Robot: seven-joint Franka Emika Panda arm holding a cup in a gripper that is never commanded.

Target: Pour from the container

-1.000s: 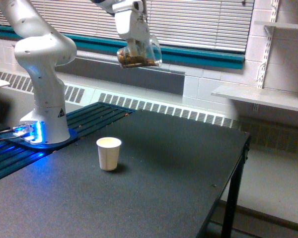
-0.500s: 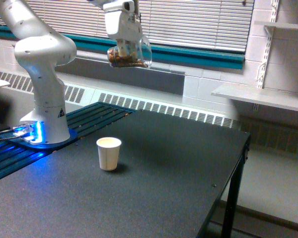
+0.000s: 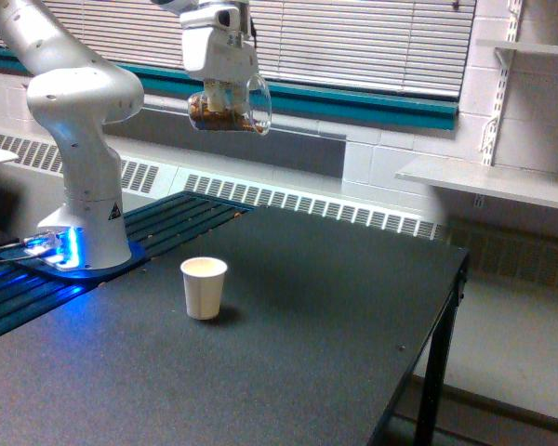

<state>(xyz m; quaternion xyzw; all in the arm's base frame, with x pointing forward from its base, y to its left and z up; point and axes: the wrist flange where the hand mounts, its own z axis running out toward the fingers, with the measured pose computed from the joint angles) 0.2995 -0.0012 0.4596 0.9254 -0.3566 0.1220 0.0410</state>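
The end effector (image 3: 225, 91) is hanging high above the counter (image 3: 288, 344), pinching the container (image 3: 231, 105) between its fingers, and the clear cup is lying nearly on its side with its open mouth facing the exterior view's right. Brown pieces are sitting along the lower wall of the container, bunched toward its closed end. The container is hovering well above the white paper cup (image 3: 204, 287), just a touch toward the exterior view's right of it, and well apart from it in height. The white paper cup is standing upright on the dark counter, mouth up, with nothing touching it. To the exterior view's left of the paper cup, the arm's white base (image 3: 86, 237) is standing near the counter's edge, with blue light glowing at its foot. Behind the container, closed window blinds (image 3: 363, 42) are hanging above a teal strip along the wall.
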